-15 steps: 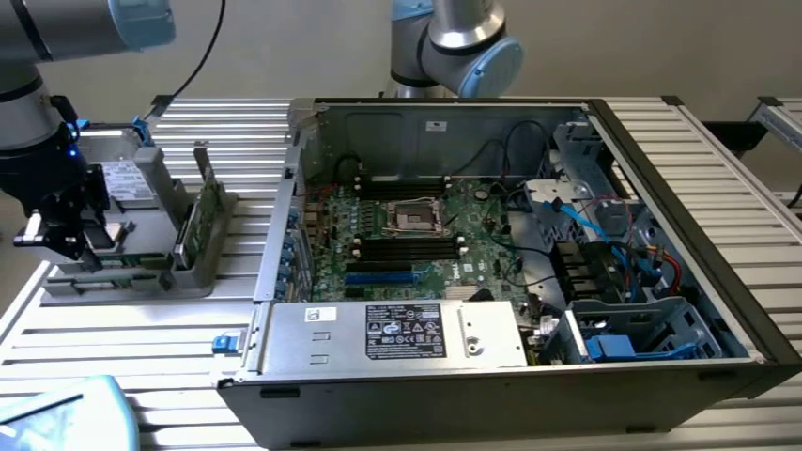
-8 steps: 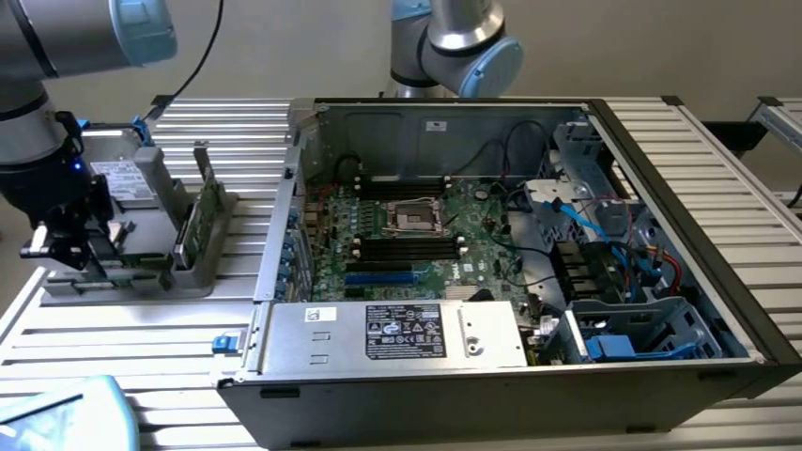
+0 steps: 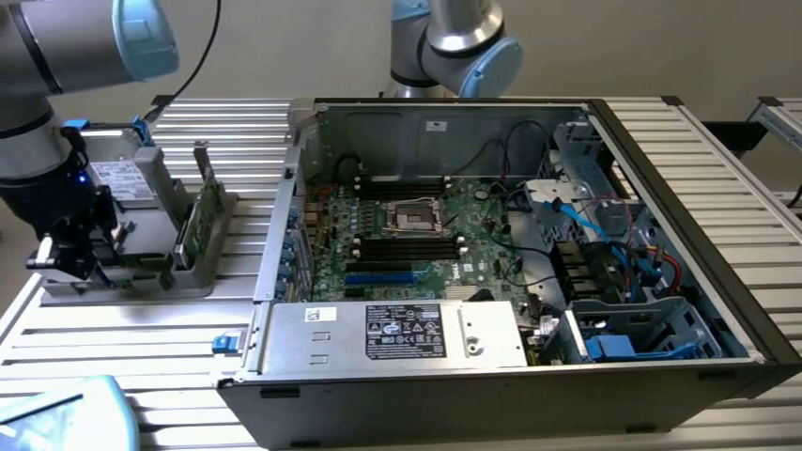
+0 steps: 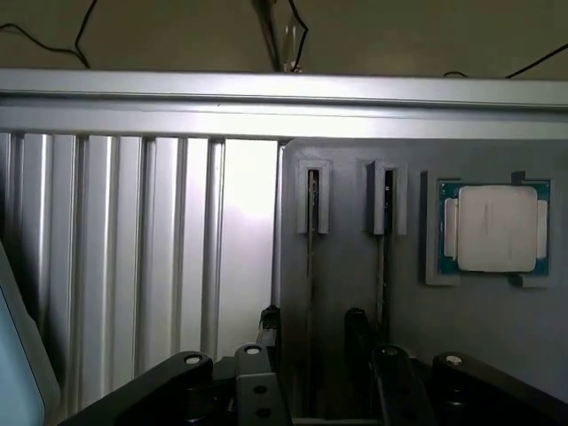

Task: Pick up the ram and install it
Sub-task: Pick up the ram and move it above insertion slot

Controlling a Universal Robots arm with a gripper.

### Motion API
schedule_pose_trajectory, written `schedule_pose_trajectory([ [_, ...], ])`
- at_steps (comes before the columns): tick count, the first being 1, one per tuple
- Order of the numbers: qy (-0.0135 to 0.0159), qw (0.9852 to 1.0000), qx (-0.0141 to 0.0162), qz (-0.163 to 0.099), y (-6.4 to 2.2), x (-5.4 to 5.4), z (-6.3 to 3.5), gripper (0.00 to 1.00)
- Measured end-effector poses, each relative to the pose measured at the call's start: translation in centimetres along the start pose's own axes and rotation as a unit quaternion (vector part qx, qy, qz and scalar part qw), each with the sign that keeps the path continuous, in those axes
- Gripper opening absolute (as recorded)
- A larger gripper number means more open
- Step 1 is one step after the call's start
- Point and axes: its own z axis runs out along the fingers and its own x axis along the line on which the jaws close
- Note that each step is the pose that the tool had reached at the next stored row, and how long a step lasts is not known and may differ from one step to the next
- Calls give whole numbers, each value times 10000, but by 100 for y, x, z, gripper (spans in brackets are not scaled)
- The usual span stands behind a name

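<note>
No print can be read. The power supply [image 3: 483, 334] carries a black label [image 3: 405, 331] whose white marks are too small to make out, with a white sticker [image 3: 322, 315] beside it. A pale sticker [image 3: 435, 123] on the case [image 3: 376, 117] wall is likewise illegible.

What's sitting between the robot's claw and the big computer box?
In the exterior view, a green expansion card stands upright in a gray holder, between the gripper and the computer case.
</note>
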Motion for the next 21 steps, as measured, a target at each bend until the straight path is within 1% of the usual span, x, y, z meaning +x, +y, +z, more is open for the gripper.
schedule_pose_trajectory([
  [9,-1,10000,14,2,-6,9,160,42],
  [13,-1,10000,13,2,-9,9,161,42],
  [16,-2,10000,13,2,-29,9,162,42],
  [21,-3,10000,12,3,-29,9,162,42],
])
